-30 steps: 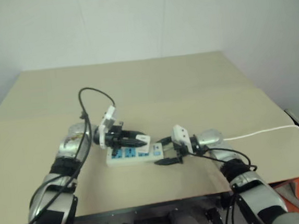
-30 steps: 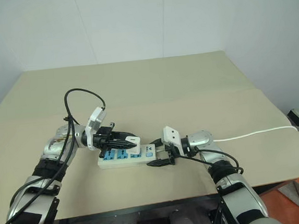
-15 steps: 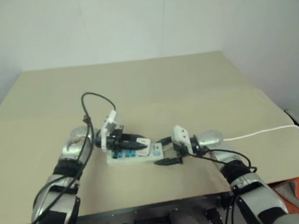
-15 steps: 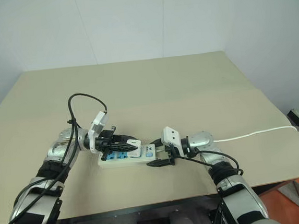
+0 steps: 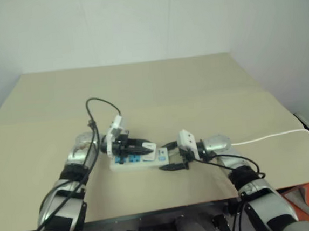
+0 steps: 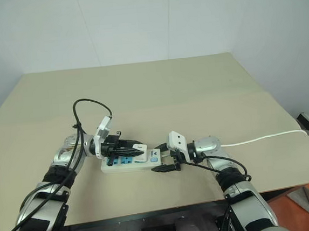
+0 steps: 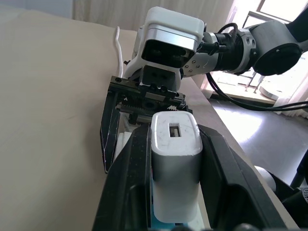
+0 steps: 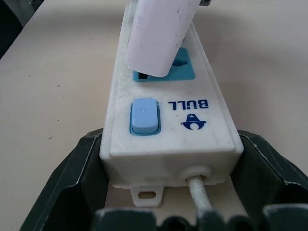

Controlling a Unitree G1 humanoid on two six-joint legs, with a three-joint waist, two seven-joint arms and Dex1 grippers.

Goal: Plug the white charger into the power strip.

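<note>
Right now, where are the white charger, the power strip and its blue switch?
white charger (image 7: 174, 166), left wrist view, its top end.
power strip (image 8: 214, 139), right wrist view, white casing by the logo.
blue switch (image 8: 144, 115), right wrist view, its middle.

The left gripper (image 6: 129, 148), its black fingers (image 7: 130, 168) clamped on the small white boxy plastic charger (image 7: 174, 163), now sits lower than a second ago, down close over the long white plastic power strip with blue socket faces (image 6: 127, 162). The charger, earlier held clear above the strip, now stands tilted right over the blue socket face next to the strip's blue switch (image 8: 144, 116).
</note>
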